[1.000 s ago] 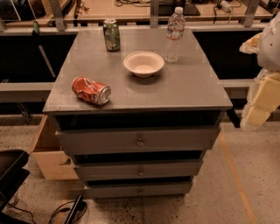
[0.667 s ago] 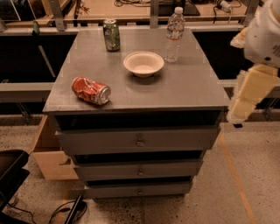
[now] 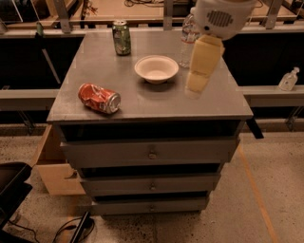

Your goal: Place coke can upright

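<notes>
Coke can (image 3: 99, 98): lying on its side on the grey tabletop (image 3: 142, 107), at about 8 o'clock from the tabletop's centre, close to the front-left edge. Red body dented; silver top faces roughly 4 o'clock. Nothing touches it.

Tool (image 3: 194, 88): cream-coloured, hanging from a white rounded housing (image 3: 223, 16) at top right, over the tabletop's right part, at 3 o'clock from the white bowl (image 3: 156, 69). Well apart from the coke can. Cannot tell whether the tool is apart or together. It holds nothing that I can see.

Other items on the tabletop: green can (image 3: 121, 37) upright at 11 o'clock near the back edge; white bowl just past centre toward 12 o'clock; clear water bottle (image 3: 188, 35) upright at 1 o'clock, partly hidden behind the arm.

Surface: matte grey top of a cabinet with three drawers (image 3: 152, 154), each with a small centre knob.

Room: speckled floor (image 3: 266, 199) with an orange line (image 3: 256, 185); brown open box (image 3: 50, 166) at the cabinet's 9 o'clock side; workbench (image 3: 142, 7) behind; small pump bottle (image 3: 288, 79) on a ledge at 3 o'clock; cable (image 3: 71, 230) on the floor at 7 o'clock.
</notes>
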Controlling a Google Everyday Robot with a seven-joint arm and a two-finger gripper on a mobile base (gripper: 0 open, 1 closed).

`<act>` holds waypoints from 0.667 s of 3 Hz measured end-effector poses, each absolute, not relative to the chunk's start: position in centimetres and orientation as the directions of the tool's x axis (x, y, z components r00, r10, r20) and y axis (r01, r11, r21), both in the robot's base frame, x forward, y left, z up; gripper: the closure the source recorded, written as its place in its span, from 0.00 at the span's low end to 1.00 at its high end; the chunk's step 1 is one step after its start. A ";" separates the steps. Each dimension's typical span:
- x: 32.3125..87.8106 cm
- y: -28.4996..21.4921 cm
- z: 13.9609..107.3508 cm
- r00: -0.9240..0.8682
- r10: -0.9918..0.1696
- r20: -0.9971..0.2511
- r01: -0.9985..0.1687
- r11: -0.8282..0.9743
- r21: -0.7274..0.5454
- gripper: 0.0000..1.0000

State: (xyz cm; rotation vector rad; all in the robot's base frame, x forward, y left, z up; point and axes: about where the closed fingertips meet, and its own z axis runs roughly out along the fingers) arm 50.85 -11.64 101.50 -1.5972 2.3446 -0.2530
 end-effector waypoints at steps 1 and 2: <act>53.2 -9.1 100.7 -0.456 -0.877 -0.151 -0.832 0.480 -0.278 0.00; 54.9 -5.2 99.2 -0.513 -0.834 -0.206 -0.804 0.550 -0.226 0.00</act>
